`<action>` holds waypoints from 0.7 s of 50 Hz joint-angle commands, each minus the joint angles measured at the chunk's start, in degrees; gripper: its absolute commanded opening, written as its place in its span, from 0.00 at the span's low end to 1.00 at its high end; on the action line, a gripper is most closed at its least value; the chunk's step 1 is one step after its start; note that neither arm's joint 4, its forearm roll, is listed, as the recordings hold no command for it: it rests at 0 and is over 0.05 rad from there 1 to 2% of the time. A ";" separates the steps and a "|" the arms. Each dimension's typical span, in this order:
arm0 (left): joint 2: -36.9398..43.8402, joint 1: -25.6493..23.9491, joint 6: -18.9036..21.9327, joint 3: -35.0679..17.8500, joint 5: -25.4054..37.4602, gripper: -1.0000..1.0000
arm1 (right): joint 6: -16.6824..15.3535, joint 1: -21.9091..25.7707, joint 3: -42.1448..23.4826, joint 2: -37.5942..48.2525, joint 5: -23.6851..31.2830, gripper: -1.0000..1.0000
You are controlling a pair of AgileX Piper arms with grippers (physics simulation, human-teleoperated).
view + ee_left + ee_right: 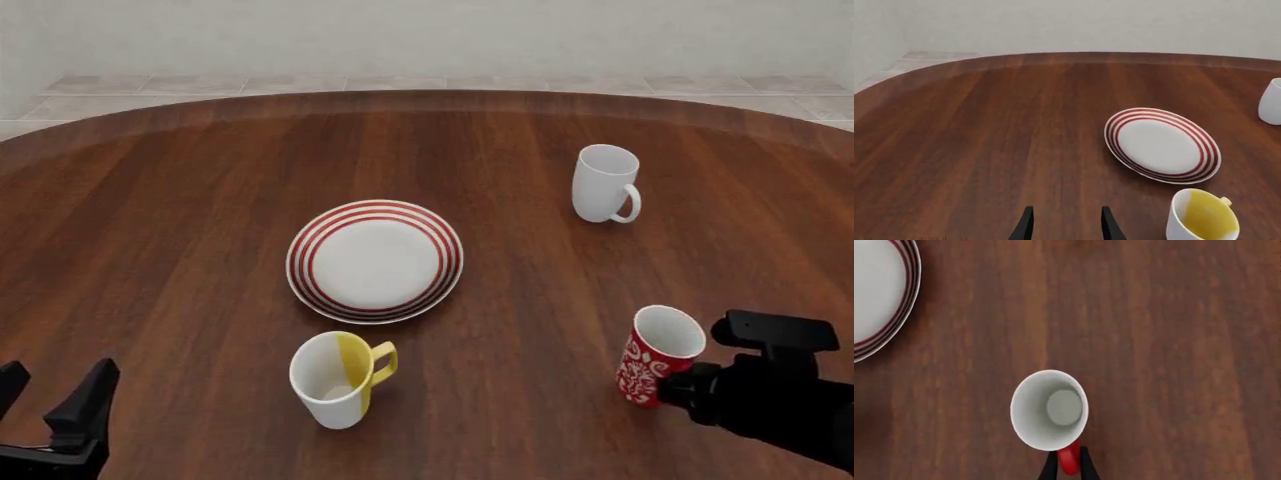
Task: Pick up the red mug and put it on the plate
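The right claw (1067,462) grips the red mug (657,354) by its handle, near the surface's (174,220) right edge. The left claw (1066,225) is open and empty. The plate (375,260) lies mid-surface.

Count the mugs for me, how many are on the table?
3: the red mug by the right claw, the white-and-yellow mug in front of the plate, the plain white mug far right.

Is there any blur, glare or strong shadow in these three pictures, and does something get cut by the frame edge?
Front view: sharp, even light, soft shadows; the right hand at the red mug is cropped. Left wrist view: a pale sheen on the far table; the white-and-yellow mug is cut off. Right wrist view: no glare; the plate is cut off.
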 commanded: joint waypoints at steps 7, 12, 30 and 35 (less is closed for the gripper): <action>0.82 0.31 0.18 -0.02 -0.90 1.00 | -0.96 0.81 -0.03 0.85 -0.43 0.00; 0.88 0.29 0.31 0.10 -1.26 1.00 | -0.06 1.89 0.34 0.67 -0.52 0.00; 1.83 0.42 0.30 0.29 -2.40 1.00 | 2.94 4.40 -6.80 -3.35 9.00 0.00; 1.54 0.52 0.23 0.33 -2.08 1.00 | 4.33 5.72 -7.44 -5.44 9.46 0.00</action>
